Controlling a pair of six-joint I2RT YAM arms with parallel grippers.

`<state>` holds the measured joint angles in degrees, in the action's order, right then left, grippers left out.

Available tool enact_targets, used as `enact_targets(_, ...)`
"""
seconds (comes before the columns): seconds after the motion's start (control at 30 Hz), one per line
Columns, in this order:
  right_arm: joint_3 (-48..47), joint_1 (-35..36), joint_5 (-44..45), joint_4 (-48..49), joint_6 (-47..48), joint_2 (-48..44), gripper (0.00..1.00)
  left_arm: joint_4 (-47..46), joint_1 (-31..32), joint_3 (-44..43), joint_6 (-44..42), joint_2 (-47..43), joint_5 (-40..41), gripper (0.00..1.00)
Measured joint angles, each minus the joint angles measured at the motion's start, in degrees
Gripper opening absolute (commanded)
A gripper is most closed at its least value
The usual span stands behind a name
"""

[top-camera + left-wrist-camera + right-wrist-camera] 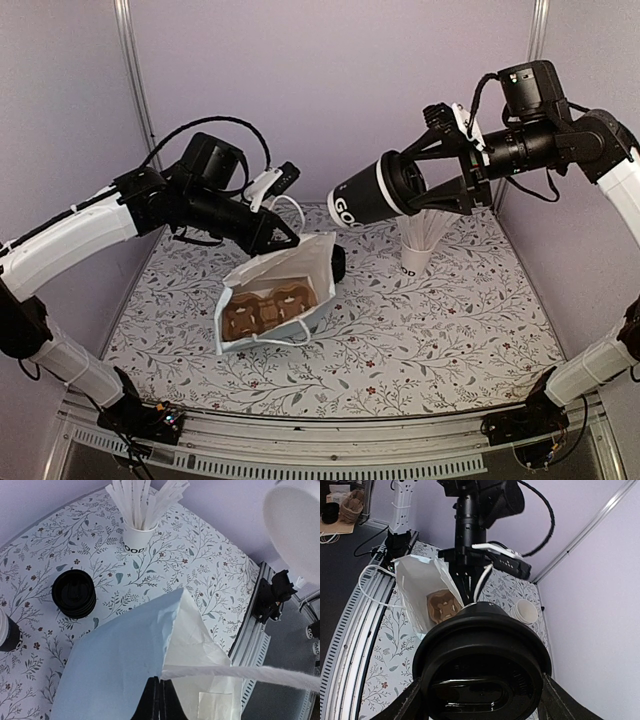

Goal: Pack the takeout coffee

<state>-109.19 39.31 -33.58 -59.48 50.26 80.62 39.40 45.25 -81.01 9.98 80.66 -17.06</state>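
up in the air on the right side, the right gripper (408,186) holds the small black paper cup with a round black plastic lid (358,200). its two fingers press on the cup's sides near the lid. the cup is tipped over sideways, with its bottom pointing to the left. it hangs above the table, higher than the white paper bag (290,275) and a little to the right of it, not touching it. the bag is held tilted over the grey flowery tablecloth (450,320) with its mouth wide open to the front. inside it sits a brown cardboard cup tray (265,308). the left gripper (283,240) is closed tight, pinching the top edge of the bag. just behind the bag is a stack of round black lids (74,594). near it stands a white paper cup full of wrapped straws (418,250). a stack of white-rimmed cups (525,611) stands near the wall.
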Motion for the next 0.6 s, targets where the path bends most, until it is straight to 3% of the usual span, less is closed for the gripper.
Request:
enact_targets(0.33,-0.2,13.8,1.1,-5.6,2.3,1.2,0.50,0.7,5.4,-9.3,0.8,8.4,1.2,0.00)
enact_targets(0.6,5.0,19.5,13.6,-5.8,4.2,1.4,0.48,2.1,8.7,-13.3,1.5,10.3,1.2,0.00)
